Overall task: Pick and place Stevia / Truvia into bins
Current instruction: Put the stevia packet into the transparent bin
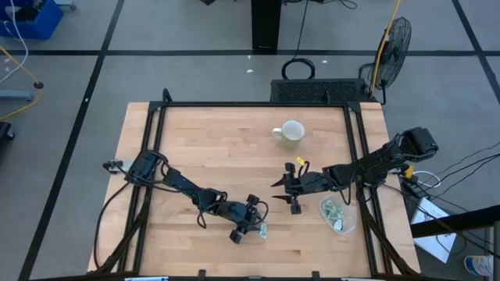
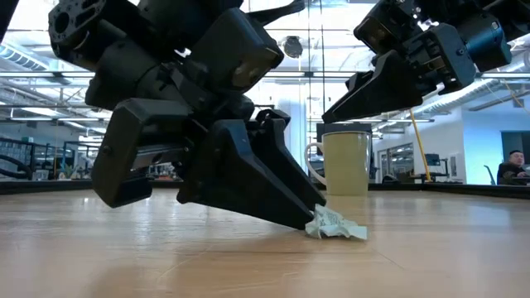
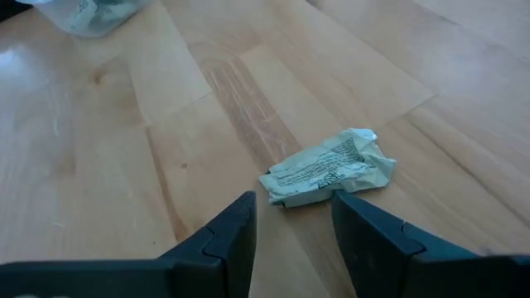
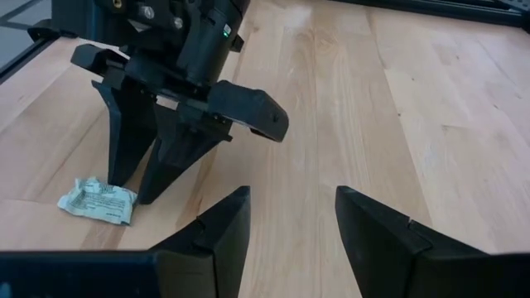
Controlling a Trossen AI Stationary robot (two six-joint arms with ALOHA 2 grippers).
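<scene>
One crumpled pale green and white sachet lies flat on the wood near the table's near edge, also seen in the high view and the low view. My left gripper is open, tipped down, its fingertips low at the table right beside the sachet. The clear tub stands to the right with several sachets inside; its edge shows in the left wrist view. My right gripper is open and hovers above the table left of the tub, looking at the left gripper. My left gripper comes at the sachet slanting down from the table's left, with its fingertips at the sachet's edge. The sachet lies just ahead of the open fingers, not between them. Whether a fingertip touches it, I cannot tell.
A white mug stands toward the far side of the table, visible behind the sachet in the low view. A dark frame runs around the table top. Bare wood lies between the two grippers.
</scene>
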